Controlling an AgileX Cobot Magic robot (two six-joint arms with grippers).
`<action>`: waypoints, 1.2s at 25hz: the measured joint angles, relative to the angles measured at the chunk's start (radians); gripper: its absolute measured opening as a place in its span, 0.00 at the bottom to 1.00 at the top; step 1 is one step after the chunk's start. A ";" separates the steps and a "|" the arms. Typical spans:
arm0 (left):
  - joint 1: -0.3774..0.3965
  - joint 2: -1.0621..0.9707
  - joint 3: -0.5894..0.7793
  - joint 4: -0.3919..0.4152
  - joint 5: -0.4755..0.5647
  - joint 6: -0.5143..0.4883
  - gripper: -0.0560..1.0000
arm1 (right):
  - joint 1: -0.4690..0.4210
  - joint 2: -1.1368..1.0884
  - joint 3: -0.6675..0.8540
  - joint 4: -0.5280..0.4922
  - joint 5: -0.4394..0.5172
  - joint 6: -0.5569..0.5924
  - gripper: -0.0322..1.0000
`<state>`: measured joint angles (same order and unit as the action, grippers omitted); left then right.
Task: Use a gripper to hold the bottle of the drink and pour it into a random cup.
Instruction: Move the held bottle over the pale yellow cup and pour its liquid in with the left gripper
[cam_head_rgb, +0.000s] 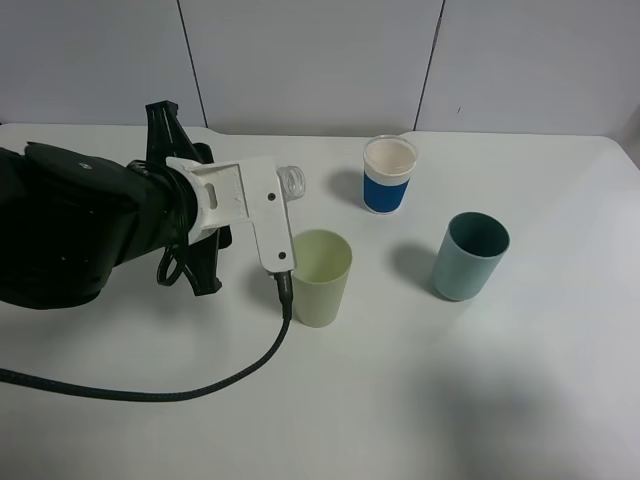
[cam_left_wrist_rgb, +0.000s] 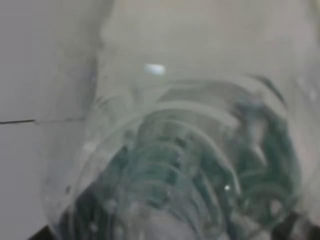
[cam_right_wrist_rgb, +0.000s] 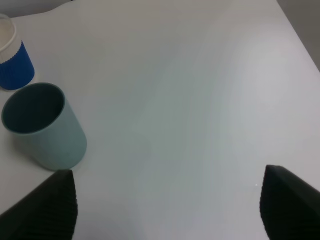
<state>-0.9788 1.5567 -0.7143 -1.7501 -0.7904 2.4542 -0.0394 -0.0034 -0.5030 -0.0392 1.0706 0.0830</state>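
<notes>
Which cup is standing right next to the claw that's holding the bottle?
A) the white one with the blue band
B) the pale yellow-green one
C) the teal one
B: the pale yellow-green cup stands right beside the left claw gripping the bottle; the white-and-blue cup and teal cup stand farther right.
</notes>
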 joint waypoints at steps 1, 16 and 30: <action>0.000 0.000 0.000 0.000 0.000 0.000 0.50 | 0.000 0.000 0.000 0.000 0.000 0.000 0.75; 0.000 0.069 -0.051 -0.001 -0.034 0.041 0.50 | 0.000 0.000 0.000 0.000 0.000 0.000 0.75; 0.000 0.070 -0.051 -0.001 -0.035 0.178 0.50 | 0.000 0.000 0.000 0.000 0.000 0.000 0.75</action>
<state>-0.9788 1.6271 -0.7656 -1.7509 -0.8257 2.6324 -0.0394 -0.0034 -0.5030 -0.0392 1.0706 0.0830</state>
